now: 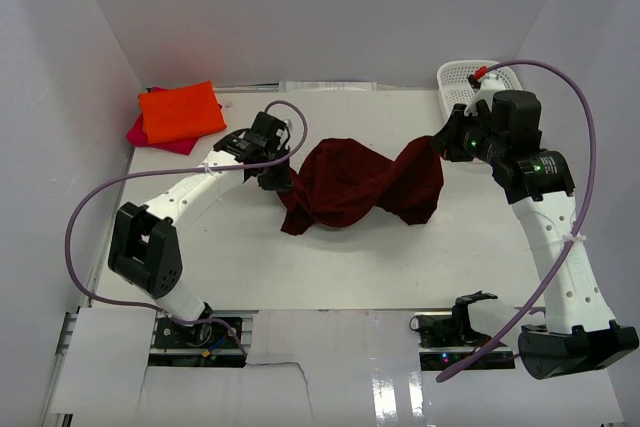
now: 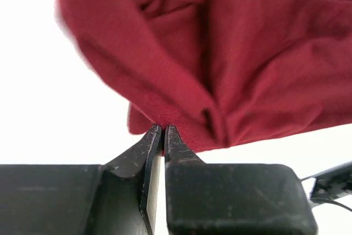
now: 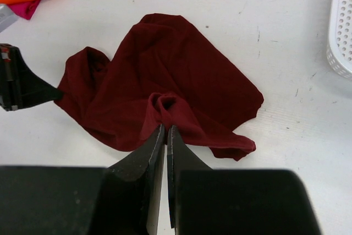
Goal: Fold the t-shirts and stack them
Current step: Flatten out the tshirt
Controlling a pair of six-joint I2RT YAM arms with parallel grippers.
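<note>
**Left hand.** The left hand (image 1: 273, 178) is at the left end of the maroon shirt (image 1: 360, 185). In the left wrist view, the left hand (image 2: 164, 127) has its two fingers brought almost together, with a narrow slit between them. The tips are pinching a folded edge of the maroon shirt (image 2: 247, 53). State: closed on the cloth.

**Right hand.** The right hand (image 1: 441, 144) is at the right end of the same shirt. In the right wrist view, the right hand (image 3: 165, 128) has its fingers pressed together. A small bunched fold of the maroon shirt (image 3: 165, 81) is caught at the tips. State: closed on the cloth.

**Maroon shirt.** The shirt is near the middle of the bench (image 1: 350, 267), between the two hands. It is crumpled and twisted, not flat. Each end rises to the hand that grips it, and the middle sags toward the bench.

**Other shirts.** The orange shirt (image 1: 182, 111) is folded and lies at the far left corner of the bench. It rests on top of the pink shirt (image 1: 137, 131), which shows only along the left and near edges. This stack is well apart from the maroon shirt.

**Basket.** A white mesh basket (image 1: 455, 77) is at the far right corner of the bench, just behind the right hand.
</note>
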